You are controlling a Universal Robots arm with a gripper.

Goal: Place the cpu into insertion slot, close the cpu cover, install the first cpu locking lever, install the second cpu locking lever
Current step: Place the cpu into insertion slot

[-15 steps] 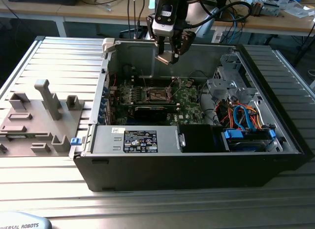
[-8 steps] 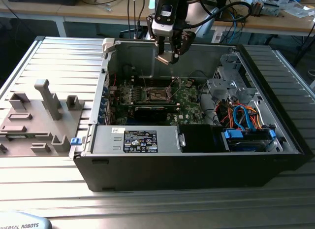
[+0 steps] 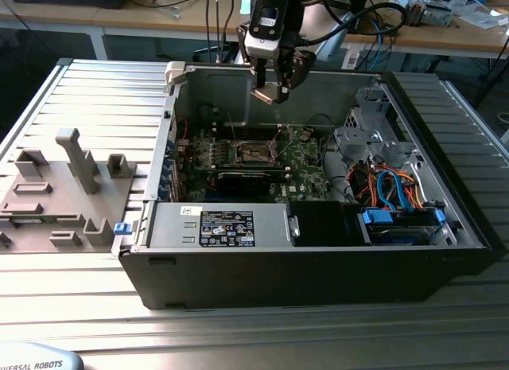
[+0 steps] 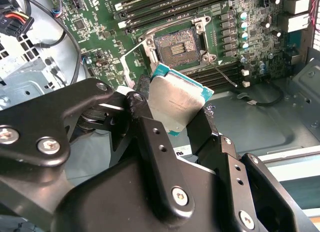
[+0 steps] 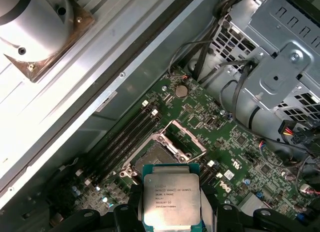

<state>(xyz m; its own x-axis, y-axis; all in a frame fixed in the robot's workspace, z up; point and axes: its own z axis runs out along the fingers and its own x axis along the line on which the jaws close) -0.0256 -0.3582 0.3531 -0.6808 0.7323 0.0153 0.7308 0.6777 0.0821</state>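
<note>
My gripper (image 3: 270, 90) hangs above the open computer case, shut on the cpu (image 3: 267, 95). In both wrist views the cpu (image 4: 177, 102) (image 5: 171, 202) is a silver-topped square chip with a teal edge, clamped by its sides between the black fingers (image 4: 150, 137). It is well above the green motherboard (image 3: 306, 161). Below it the insertion slot (image 4: 179, 46) (image 5: 150, 157) lies bare, a dark square with a metal rim. The cpu cover (image 5: 186, 138) stands swung up beside the slot. A thin locking lever (image 4: 222, 72) sticks out near the socket.
Long memory slots (image 4: 165, 7) flank the socket. A silver power supply (image 3: 231, 227) fills the case's front, with a drive cage (image 3: 374, 123) and coloured cables (image 3: 390, 187) at the exterior view's right. A grey fixture plate (image 3: 64, 187) sits outside the case on the left.
</note>
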